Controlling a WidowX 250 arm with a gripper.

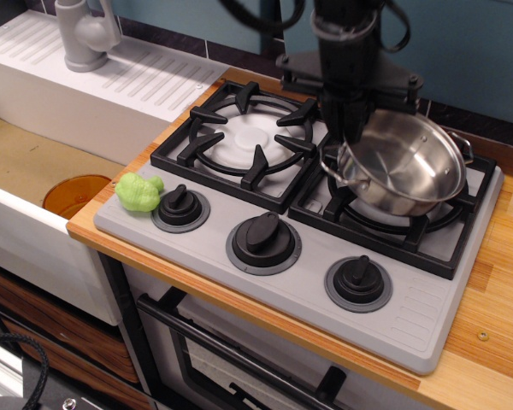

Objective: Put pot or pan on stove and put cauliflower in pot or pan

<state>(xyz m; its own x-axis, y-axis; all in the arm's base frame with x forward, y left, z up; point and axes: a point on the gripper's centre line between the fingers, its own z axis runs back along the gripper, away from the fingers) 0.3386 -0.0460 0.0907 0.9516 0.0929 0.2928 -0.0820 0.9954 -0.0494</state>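
Note:
The shiny steel pan point(406, 166) hangs tilted above the right burner grate of the grey stove point(299, 256), lifted off it. My gripper point(349, 128) comes down from above and is shut on the pan's left rim. The lime-green cauliflower point(137, 192) lies on the stove's front left corner, next to the left knob point(179, 205), well away from the gripper. The left burner point(244, 141) is bare.
An orange cup point(73, 195) sits in the sink at the left. A grey faucet point(84, 34) and white drainboard stand at the back left. Wooden counter point(496, 290) runs along the right. Two more knobs point(263, 237) sit on the stove front.

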